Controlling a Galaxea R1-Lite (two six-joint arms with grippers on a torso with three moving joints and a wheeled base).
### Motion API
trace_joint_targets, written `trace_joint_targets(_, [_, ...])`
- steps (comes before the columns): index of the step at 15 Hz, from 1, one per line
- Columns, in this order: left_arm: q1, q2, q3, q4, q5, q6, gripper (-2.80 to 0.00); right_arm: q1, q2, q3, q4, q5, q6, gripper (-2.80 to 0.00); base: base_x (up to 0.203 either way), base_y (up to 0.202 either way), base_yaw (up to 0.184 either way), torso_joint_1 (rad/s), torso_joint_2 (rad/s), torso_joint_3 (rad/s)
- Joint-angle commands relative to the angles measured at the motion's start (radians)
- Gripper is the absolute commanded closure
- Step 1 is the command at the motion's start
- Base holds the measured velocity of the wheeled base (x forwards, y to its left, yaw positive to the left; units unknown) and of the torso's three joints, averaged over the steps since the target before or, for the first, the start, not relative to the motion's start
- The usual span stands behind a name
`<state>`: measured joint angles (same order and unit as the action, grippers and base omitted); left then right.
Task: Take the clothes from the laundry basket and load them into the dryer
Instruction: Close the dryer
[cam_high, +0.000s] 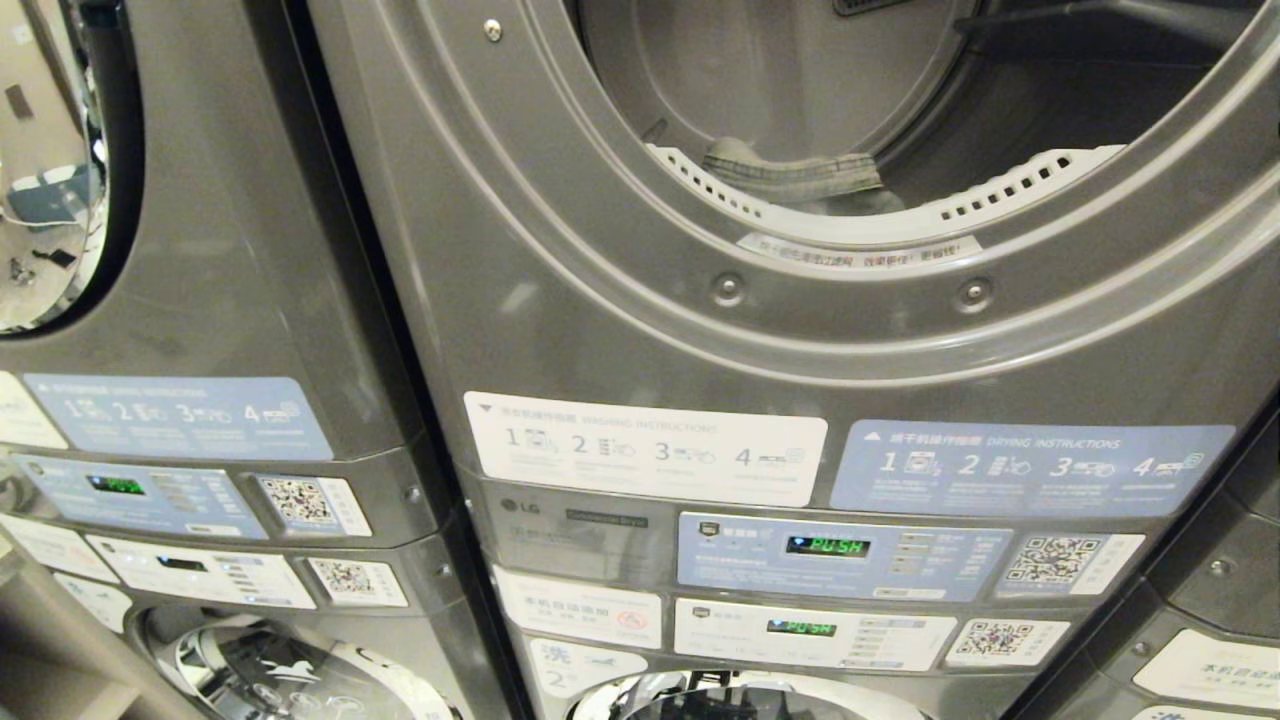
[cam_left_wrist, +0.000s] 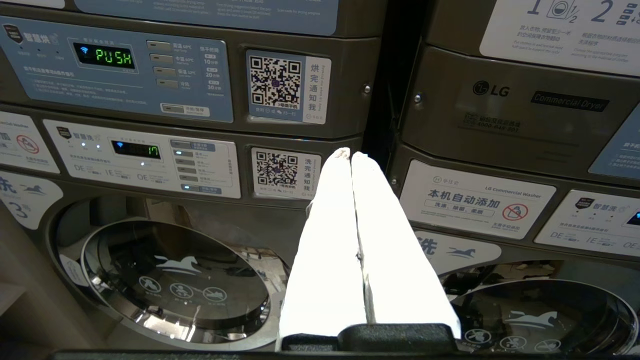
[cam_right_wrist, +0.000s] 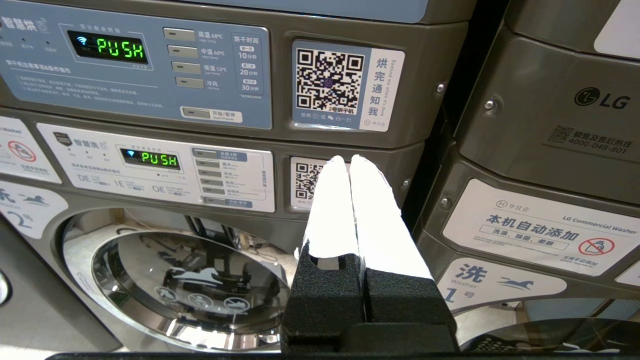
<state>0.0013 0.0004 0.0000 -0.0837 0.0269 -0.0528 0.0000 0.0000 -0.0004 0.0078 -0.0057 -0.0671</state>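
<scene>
The open dryer (cam_high: 760, 300) fills the head view's centre and upper right. Grey clothes (cam_high: 795, 172) lie at its drum's front lip, top centre. The left gripper (cam_left_wrist: 351, 156) and right gripper (cam_right_wrist: 345, 161), both pressed closed and empty, face the control panels.

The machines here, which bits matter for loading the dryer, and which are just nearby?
Part of the job:
- open dryer drum, upper middle
- garment already lying at the drum's front edge
- left gripper and right gripper, both shut and empty

Just nearby:
- neighbouring machine on the left
- washer door below
- QR sticker
- drying instructions label
</scene>
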Motion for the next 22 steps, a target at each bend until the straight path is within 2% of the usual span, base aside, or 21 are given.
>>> trace_joint_targets(1, [0.0,-0.002,0.029,-0.001,0.001,-0.001,0.0,0.0,0.002,0.0,0.003,0.0,0.0,0.0,0.0,0.0,0.0,0.0,0.0,0.0])
trace_joint_targets(5, [0.0,-0.002,0.029,-0.001,0.001,-0.001,0.0,0.0,0.002,0.0,0.002,0.0,0.0,0.0,-0.032,0.0,0.001,0.007,0.0,0.001])
trace_joint_targets(22, [0.0,-0.002,0.029,-0.002,0.001,0.001,0.0,0.0,0.002,0.0,0.002,0.0,0.0,0.0,-0.192,0.0,0.002,-0.001,0.0,0.002])
